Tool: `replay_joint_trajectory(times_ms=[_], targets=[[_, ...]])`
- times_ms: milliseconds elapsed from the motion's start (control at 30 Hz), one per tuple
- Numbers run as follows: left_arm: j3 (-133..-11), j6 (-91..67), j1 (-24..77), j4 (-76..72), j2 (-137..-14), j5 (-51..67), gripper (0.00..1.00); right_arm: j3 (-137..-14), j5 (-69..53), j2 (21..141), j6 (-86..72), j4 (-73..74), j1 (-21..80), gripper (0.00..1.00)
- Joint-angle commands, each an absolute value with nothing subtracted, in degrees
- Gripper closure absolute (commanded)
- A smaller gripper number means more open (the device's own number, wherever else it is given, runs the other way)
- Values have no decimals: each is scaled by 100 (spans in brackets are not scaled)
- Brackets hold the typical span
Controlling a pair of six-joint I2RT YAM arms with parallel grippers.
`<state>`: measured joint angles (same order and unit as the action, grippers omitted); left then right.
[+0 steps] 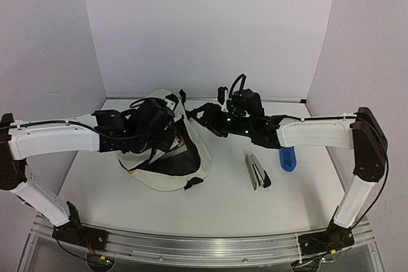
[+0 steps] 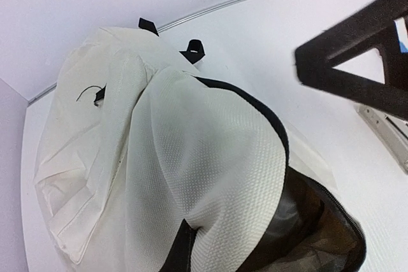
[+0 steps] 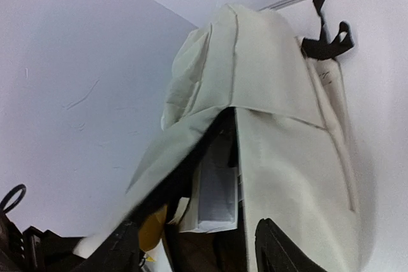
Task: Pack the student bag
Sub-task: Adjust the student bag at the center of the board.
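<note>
Standing by the white table (image 1: 217,214), I see the student bag (image 1: 167,180), a large cream fabric backpack with black straps and a dark grey lining, lying left of centre with both arms bent over its mouth. The right gripper (image 3: 197,244) has its two black fingers spread wide at the opening, one to each side. My guess is that it is there to hold the mouth agape so things can go in. Its camera looks under the raised cream flap at a flat white book or pad (image 3: 215,189) inside, with something yellow (image 3: 153,229) beside it. The left gripper (image 1: 162,122) sits over the bag's top, perhaps steadying the flap, and its fingers seem to pinch the bag's fabric. A slim silver metal stapler-like tool (image 1: 257,171) and a small blue plastic object (image 1: 288,158) lie to the right, well apart from the bag, so packing looks unfinished.
</note>
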<state>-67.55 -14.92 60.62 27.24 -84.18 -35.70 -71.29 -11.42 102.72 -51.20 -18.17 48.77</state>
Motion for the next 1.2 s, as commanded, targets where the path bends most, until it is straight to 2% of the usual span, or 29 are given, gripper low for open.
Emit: replay_joint_trajectory(times_ms=[0, 100, 300, 400, 633, 733, 767, 800, 900, 933, 967, 1033, 1067, 1167], targets=[[-6650, -1940, 5589, 2624, -7611, -3185, 100, -6998, -274, 9927, -3824, -1406, 4847, 35], [-6595, -2069, 5221, 2661, -7322, -2549, 100, -7180, -540, 10131, -3254, -976, 4868, 29], [-6587, -2092, 4940, 2680, -7197, -1740, 100, -7606, -595, 10414, -2544, -579, 5092, 25], [-6658, -2092, 4872, 2668, -7277, -1375, 100, -7981, -259, 10640, -2257, -404, 5324, 22], [-6728, -2107, 4808, 2586, -7483, -966, 100, -8640, 861, 11264, -2168, -16, 5621, 22], [-6716, -2105, 4792, 2514, -7505, -872, 100, -8843, 1322, 11442, -2160, 240, 5656, 32], [-6715, -2093, 4782, 2483, -7506, -827, 100, -8887, 1481, 11512, -2166, 314, 5660, 42], [-6707, -2084, 4774, 2467, -7498, -808, 100, -8876, 1599, 11540, -2166, 324, 5658, 47], [-6672, -2070, 4747, 2423, -7492, -754, 100, -8796, 1647, 11582, -2230, 352, 5656, 54], [-6675, -2032, 4746, 2421, -7505, -685, 100, -8744, 1644, 11584, -2283, 349, 5659, 63], [-6685, -1996, 4746, 2433, -7517, -648, 100, -8721, 1639, 11586, -2318, 351, 5660, 66], [-6649, -1851, 4746, 2448, -7555, -537, 100, -8586, 1644, 11573, -2508, 351, 5646, 92], [-6617, -1787, 4746, 2429, -7565, -529, 100, -8545, 1626, 11541, -2580, 347, 5650, 98], [-6571, -1710, 4730, 2516, -7592, -646, 100, -8282, 1390, 11367, -2856, 351, 5629, 100]])
